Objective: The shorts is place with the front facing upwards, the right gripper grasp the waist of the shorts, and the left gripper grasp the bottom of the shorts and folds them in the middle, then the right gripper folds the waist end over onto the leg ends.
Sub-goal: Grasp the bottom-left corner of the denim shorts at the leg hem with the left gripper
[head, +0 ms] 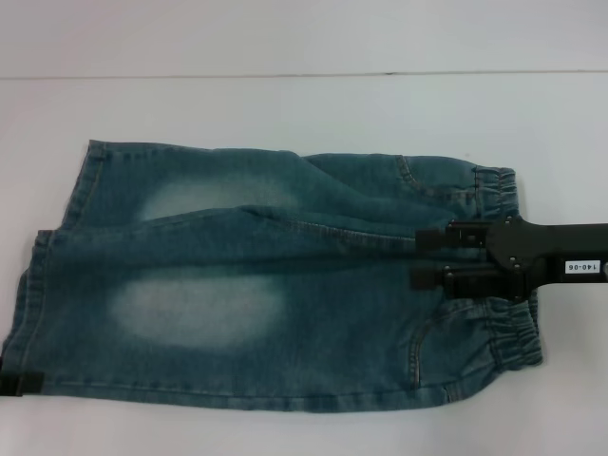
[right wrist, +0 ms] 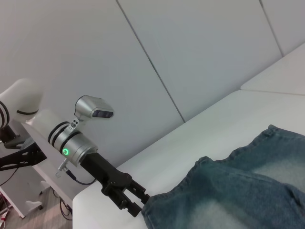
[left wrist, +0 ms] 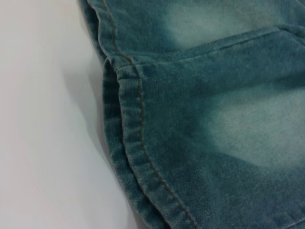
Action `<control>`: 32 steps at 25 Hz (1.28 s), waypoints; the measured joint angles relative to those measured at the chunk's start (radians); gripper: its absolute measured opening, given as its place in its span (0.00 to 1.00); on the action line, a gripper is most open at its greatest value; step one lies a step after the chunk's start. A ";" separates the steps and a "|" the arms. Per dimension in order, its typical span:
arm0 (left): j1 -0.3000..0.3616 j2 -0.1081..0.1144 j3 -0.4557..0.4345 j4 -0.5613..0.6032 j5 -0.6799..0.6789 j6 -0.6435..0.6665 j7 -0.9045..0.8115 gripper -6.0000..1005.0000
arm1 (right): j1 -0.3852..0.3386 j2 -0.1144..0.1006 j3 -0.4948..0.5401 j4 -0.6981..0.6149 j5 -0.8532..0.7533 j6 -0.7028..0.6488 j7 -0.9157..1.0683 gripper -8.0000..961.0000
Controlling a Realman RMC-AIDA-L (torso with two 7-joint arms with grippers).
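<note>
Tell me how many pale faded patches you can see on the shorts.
2 on the shorts: a faded patch on the nearer leg, a second patch on the farther leg. The underside is hidden. The right gripper is at the waistband, the left gripper at the hem.

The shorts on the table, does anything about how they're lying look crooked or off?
Slightly. The shorts lie flat, but the far leg slants and the near leg overlaps it along a diagonal crease near the crotch. The right gripper is at the waistband; the left gripper is at the near leg's hem. No damage shows.
</note>
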 joint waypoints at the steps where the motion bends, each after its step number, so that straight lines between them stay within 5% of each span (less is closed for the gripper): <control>1: 0.000 0.000 0.001 0.000 0.000 0.000 -0.001 0.72 | 0.000 0.000 0.000 0.000 0.000 0.000 0.000 0.83; 17: -0.003 -0.003 0.009 0.007 0.000 0.009 0.001 0.68 | -0.002 0.000 0.006 0.001 0.004 0.000 -0.008 0.83; 32: -0.007 -0.006 0.009 0.002 0.000 -0.006 0.005 0.07 | -0.002 -0.001 0.009 0.001 0.004 0.009 -0.009 0.83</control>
